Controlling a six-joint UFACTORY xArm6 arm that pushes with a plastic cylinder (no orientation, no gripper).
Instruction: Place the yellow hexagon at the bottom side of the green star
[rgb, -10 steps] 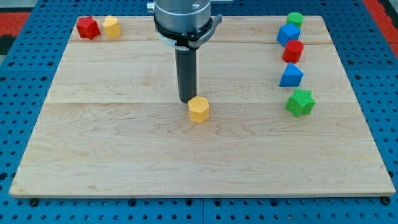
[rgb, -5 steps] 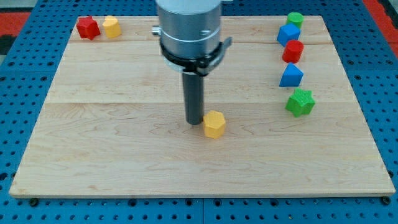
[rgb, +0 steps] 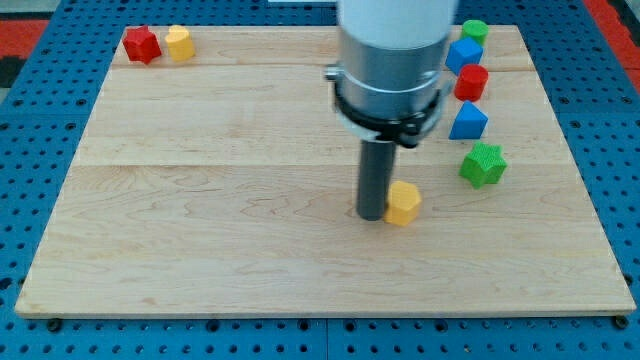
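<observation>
You are looking at a wooden board (rgb: 200, 230) carrying every block; no container is showing. My tip (rgb: 372, 214) is pressing against the left side of the yellow hexagon (rgb: 403, 203), right of the frame's centre; being a plain rod, it is gripping nothing. The green star (rgb: 483, 164) is sitting near the hexagon, up and to its right. Above it, the blue block (rgb: 468, 121), red block (rgb: 471, 81), another blue block (rgb: 464, 53) and green block (rgb: 475, 31) are lining the right edge. A red star (rgb: 141, 44) and a yellow block (rgb: 179, 43) are sitting at upper left.
</observation>
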